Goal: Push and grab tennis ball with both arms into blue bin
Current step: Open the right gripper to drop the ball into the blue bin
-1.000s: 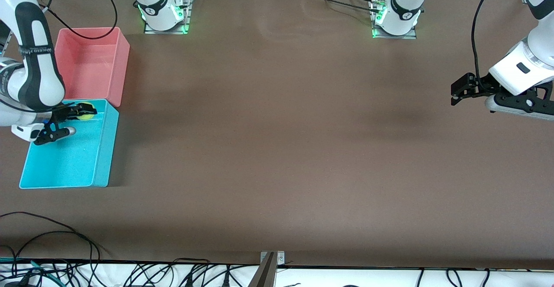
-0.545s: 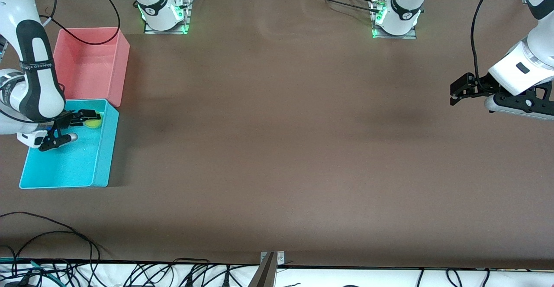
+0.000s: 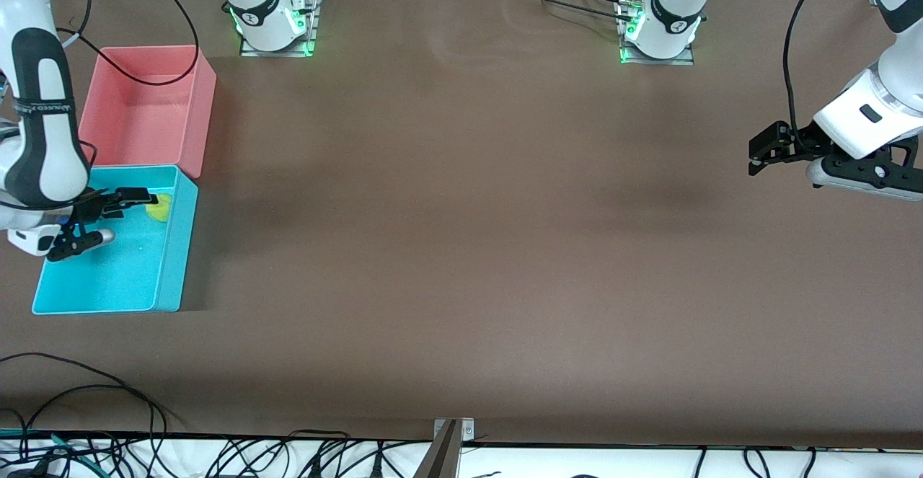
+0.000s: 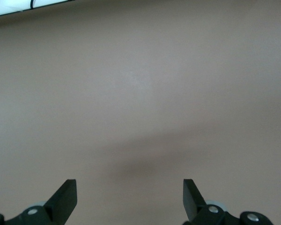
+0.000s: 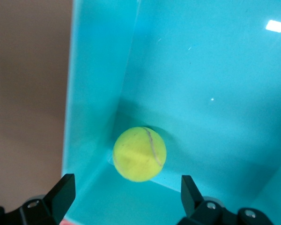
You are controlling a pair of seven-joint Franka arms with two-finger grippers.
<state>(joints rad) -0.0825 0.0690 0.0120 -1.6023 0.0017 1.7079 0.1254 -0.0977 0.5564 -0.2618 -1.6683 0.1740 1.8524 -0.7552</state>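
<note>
Resting in the blue bin (image 3: 173,262), the tennis ball (image 5: 139,153) lies beneath our right hand (image 5: 126,197), fingers apart; our left hand (image 4: 130,197), also spread, waits over the worktop (image 3: 469,247); next, we judge, lift clear.

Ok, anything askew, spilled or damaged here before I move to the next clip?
Nothing stands out. The tennis ball sits in a corner of the blue bin, with the open right gripper above it. The pink bin sits square beside the blue one. The left gripper waits, open, over bare table.
</note>
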